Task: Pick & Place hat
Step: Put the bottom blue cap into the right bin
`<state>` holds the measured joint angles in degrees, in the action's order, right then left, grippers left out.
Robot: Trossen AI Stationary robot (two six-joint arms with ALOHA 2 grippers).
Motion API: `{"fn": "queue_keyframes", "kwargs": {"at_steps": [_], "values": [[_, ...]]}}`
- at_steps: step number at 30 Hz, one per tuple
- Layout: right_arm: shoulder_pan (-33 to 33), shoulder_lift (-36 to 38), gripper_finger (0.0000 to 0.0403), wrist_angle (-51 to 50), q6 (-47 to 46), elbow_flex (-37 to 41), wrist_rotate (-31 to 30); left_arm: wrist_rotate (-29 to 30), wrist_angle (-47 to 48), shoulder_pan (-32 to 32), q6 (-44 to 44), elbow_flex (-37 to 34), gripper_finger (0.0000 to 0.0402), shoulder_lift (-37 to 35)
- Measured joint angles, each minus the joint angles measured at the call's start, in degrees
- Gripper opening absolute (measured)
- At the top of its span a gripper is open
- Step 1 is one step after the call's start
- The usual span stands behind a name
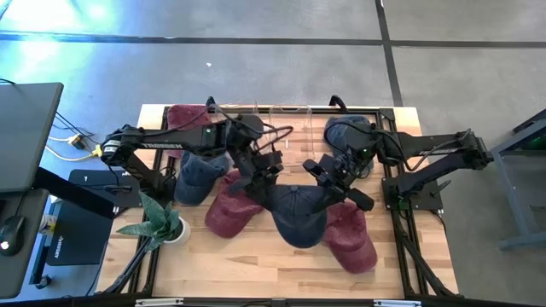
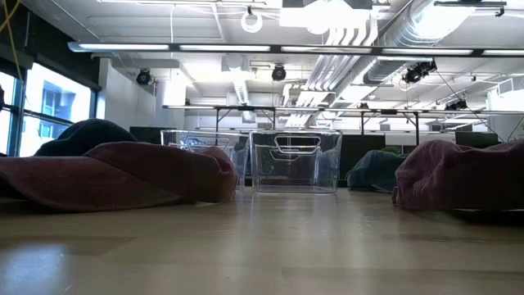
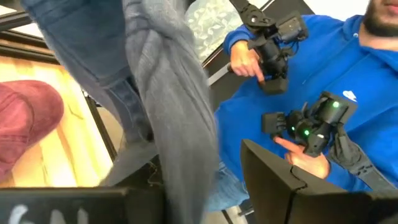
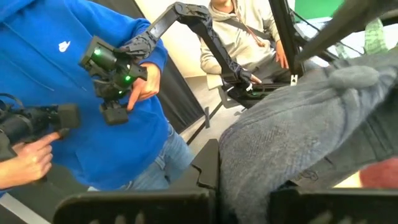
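- The left gripper (image 1: 271,164) sits over the middle of the table, at the left edge of the navy hat (image 1: 299,213), and its wrist view shows grey-blue fabric (image 3: 168,106) draped right between its fingers, so it looks pinched on that hat.
- The right gripper (image 1: 328,175) meets the same hat from the other side; in its wrist view the cloth (image 4: 298,143) fills the space at its fingers, so it too seems clamped on the fabric.
- The navy hat is held up over the table's centre, between the two grippers, its brim toward the front edge.
- A maroon hat (image 1: 232,205) lies below it on the left; another maroon hat (image 1: 350,234) lies below it on the right.
- Further left there is a second blue hat (image 1: 198,175), and a red one (image 1: 186,115) at the back corner.
- A dark blue hat (image 1: 345,130) rests at the back right.
- A clear plastic bin (image 2: 295,160) stands at the far edge of the wooden table (image 1: 256,264).
- A small potted plant (image 1: 162,220) stands at the table's left side.
- Beyond the table, a person in a blue hoodie (image 3: 348,68) holds two handheld controllers.
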<state>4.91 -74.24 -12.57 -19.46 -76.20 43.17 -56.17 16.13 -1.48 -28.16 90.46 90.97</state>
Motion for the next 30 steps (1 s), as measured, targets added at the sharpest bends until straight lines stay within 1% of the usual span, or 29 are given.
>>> {"fn": "queue_keyframes", "kwargs": {"at_steps": [2, 5, 9, 11, 13, 15, 18, 20, 22, 26, 27, 28, 30], "values": [[0.0, 0.0, 0.0003, 0.37, 0.34, 0.0, -0.28, 0.35, 0.88, 0.0, -0.94, -0.35, 0.0145, 0.38], [0.0, 0.0, 0.0002, 0.43, 0.44, 0.0, -1.06, -0.26, -0.89, 0.09, -3.78, 0.11, 0.0145, 1.05], [0.0, 0.0, 0.0002, -0.2, 0.45, 0.0, -1.31, -5.84, 0.43, -0.02, -3.05, -0.29, 0.0145, 1.81], [0.0, 0.31, 0.0002, -1.05, 0.41, 0.0, -1.65, -7.45, -0.19, 0.0, -1.76, -0.09, 0.0145, 1.47], [0.0, 0.75, 0.0002, -2.16, 0.45, 0.0, -3.08, -7.77, -0.39, 0.0, -0.74, -0.05, 0.0145, 1.1], [0.0, 0.92, 0.0001, -2.72, 0.45, 0.0, -3.15, -7.54, -0.11, -0.01, -0.55, -0.16, 0.0145, 0.51], [0.34, 0.92, 0.0002, -2.77, 0.15, 0.0, -2.82, -7.71, -3.29, -0.02, -0.57, -0.11, 0.0138, -0.01], [0.59, 0.92, 0.0004, -2.82, 0.12, 0.0, -2.79, -7.51, -3.7, -0.02, -0.57, -0.18, 0.0123, -0.86], [0.93, 0.92, 0.0004, -2.82, -0.07, 0.0, -2.79, -7.18, -4.97, -0.02, -0.47, -0.04, 0.0099, -1.34], [1.28, 0.92, 0.0003, -2.79, -2.14, 0.0, -2.65, -6.59, -4.55, -0.02, 0.76, -0.18, 0.0021, -1.26], [1.42, 0.92, 0.0006, -2.78, -3.06, 0.0, -2.75, -6.56, -4.65, -0.02, 0.74, -0.22, 0.0012, -1.37], [1.53, 0.92, 0.001, -2.73, -4.18, 0.0, -2.94, -6.57, -5.2, -0.02, 0.64, -0.21, 0.001, -1.54], [1.55, 0.92, 0.0025, -2.3, -6.8, 0.0, -3.07, -6.37, -5.84, -0.02, 0.53, -0.09, 0.0016, -1.77]]}}
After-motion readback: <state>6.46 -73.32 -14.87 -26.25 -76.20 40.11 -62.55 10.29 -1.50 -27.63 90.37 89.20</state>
